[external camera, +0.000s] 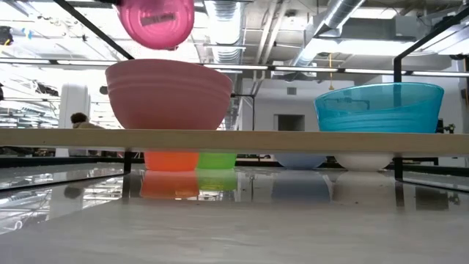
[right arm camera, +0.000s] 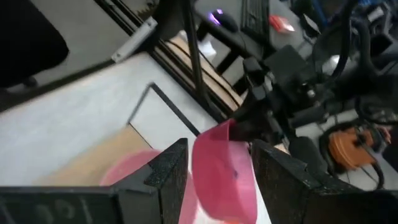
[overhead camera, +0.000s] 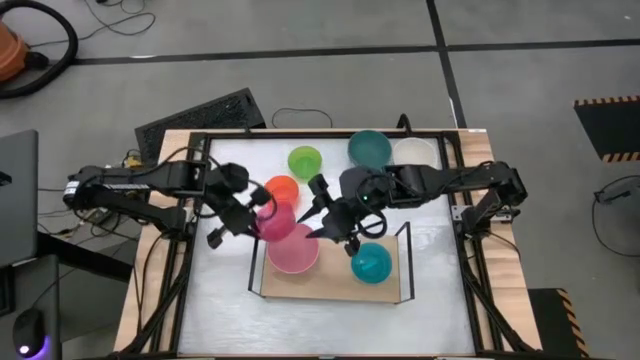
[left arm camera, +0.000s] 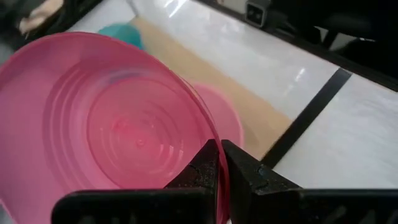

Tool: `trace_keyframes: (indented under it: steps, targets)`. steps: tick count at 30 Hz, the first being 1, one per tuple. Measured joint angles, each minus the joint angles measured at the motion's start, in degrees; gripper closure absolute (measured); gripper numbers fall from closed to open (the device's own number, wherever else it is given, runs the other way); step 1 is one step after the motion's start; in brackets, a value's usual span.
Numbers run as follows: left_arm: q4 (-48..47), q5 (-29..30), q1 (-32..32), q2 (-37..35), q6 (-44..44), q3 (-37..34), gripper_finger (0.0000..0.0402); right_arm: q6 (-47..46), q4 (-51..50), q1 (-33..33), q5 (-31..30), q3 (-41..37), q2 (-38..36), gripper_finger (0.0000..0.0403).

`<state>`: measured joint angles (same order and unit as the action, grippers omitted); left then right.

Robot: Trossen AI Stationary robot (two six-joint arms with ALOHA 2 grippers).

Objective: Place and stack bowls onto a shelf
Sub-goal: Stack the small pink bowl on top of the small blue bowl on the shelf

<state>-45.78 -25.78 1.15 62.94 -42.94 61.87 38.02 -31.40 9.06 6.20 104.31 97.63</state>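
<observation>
My left gripper (overhead camera: 255,212) is shut on a small pink bowl (overhead camera: 272,216), held in the air over the shelf's left end; the bowl also shows high in the low view (external camera: 156,22). Under it, a larger pink bowl (overhead camera: 292,250) stands upright on the light-wood shelf (overhead camera: 330,285). A teal bowl (overhead camera: 371,264) stands on the shelf's right part. My right gripper (overhead camera: 325,222) is open and empty above the shelf's far edge. It points toward the held bowl, which shows beyond its fingers in the right wrist view (right arm camera: 221,171). My left gripper holds the small pink bowl by its rim (left arm camera: 210,138), one finger (left arm camera: 202,167) inside the bowl and one (left arm camera: 244,171) outside. The fingers come from the table's left side. The bowl is lifted clear and tipped on its side, its opening turned toward the left arm.
On the white tabletop behind the shelf stand an orange bowl (overhead camera: 283,187), a green bowl (overhead camera: 305,160), a teal bowl (overhead camera: 368,148) and a white bowl (overhead camera: 415,152). Black wire frames (overhead camera: 406,262) rise at the shelf's short ends. The shelf is bare between the two bowls (overhead camera: 335,270).
</observation>
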Motion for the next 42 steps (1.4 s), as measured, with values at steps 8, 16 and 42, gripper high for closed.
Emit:
trace_keyframes:
  steps: [8,16,42]
  targets:
    - [5.5,0.0,-4.3,2.7,-1.5,0.0,0.0401,-3.8,2.5,1.5,6.0,0.1,2.1,0.02]
    - [7.2,0.5,-7.1,3.7,-3.1,0.0,0.0401,-8.7,3.6,1.4,10.8,-0.1,4.9,0.02]
    - [12.3,3.0,-13.5,3.8,-2.9,0.0,0.0402,-15.2,4.3,0.9,16.5,0.0,6.8,0.0222]
